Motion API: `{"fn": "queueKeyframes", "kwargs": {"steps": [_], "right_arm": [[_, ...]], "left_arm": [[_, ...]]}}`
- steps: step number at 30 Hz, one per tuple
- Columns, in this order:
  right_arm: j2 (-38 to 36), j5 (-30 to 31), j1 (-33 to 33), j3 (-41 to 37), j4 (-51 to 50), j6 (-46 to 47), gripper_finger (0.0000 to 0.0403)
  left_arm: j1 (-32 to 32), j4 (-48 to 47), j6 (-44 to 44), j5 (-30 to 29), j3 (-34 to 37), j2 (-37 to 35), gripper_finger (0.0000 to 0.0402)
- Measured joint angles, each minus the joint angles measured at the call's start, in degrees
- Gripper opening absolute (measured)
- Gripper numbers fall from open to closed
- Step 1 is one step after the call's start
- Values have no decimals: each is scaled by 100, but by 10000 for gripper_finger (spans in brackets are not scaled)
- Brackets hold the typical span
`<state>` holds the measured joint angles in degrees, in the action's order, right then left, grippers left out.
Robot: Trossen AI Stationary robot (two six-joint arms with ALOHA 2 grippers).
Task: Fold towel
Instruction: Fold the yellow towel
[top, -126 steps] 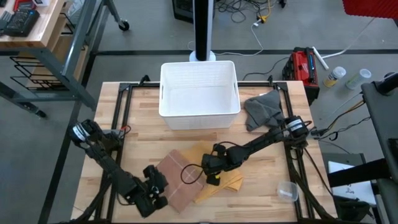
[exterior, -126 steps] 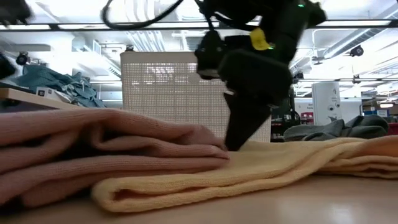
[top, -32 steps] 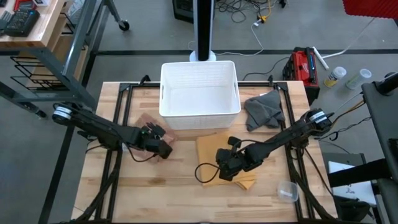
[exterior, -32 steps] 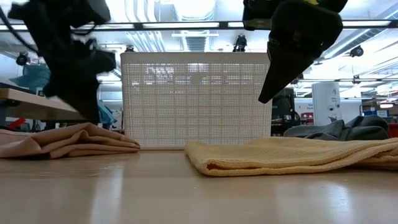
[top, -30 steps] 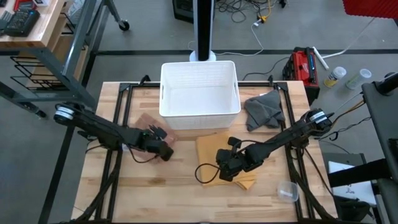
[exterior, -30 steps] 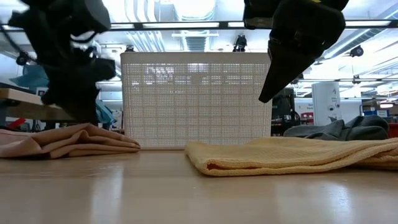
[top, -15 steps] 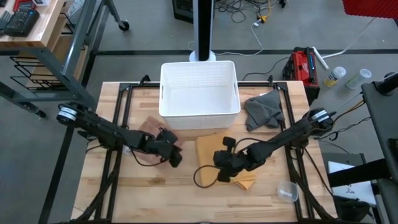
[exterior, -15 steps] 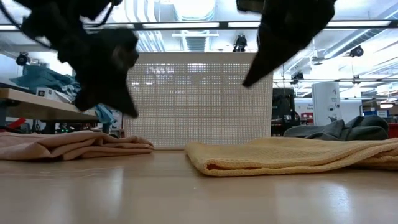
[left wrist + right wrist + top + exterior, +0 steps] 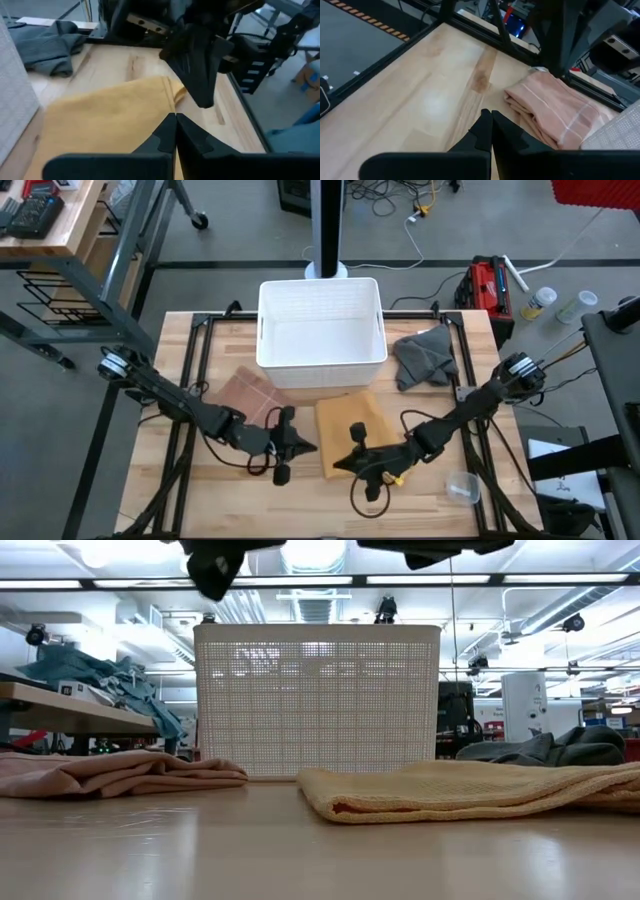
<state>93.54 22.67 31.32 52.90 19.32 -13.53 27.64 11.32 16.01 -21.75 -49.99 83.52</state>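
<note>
In the high view my left gripper [image 9: 300, 446] hangs at lower centre-left of the frame, fingers pressed together on nothing, tips aimed at the yellow towel [image 9: 352, 424]; bare wooden table [image 9: 225, 490] lies open below and left of it. Up and left of that gripper the pink towel [image 9: 249, 393] sits folded, just below the lower left corner of the white basket [image 9: 321, 325], whose inside looks empty from above. The yellow towel lies flat at centre under the basket's front wall, its left edge close to my left fingertips. My right gripper [image 9: 340, 463] sits over that towel's lower left part, fingers also closed and empty. At upper right a grey cloth [image 9: 424, 357] lies crumpled beside the basket, and a clear plastic cup [image 9: 460, 486] rests near the lower right table edge
</note>
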Motion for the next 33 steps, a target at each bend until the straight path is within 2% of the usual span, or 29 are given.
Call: {"fn": "queueKeyframes", "kwargs": {"steps": [4,7,9,12,24,29,33], "right_arm": [[0,-10,-18,119,-74,117,0],[12,-8,-21,204,-221,148,0],[22,-10,-21,246,-287,107,0],[22,-12,-21,290,-285,91,0],[22,-14,-23,302,-269,65,0],[25,-17,-23,302,-270,369,0],[0,-51,-23,302,-276,68,0]], "left_arm": [[194,31,454,66,14,163,8],[309,48,313,95,38,290,18],[312,371,270,-134,34,380,23],[295,663,310,-171,13,472,30],[290,668,310,-171,-1,482,37],[290,668,312,-171,-1,482,40],[290,668,313,-169,-1,481,41]]}}
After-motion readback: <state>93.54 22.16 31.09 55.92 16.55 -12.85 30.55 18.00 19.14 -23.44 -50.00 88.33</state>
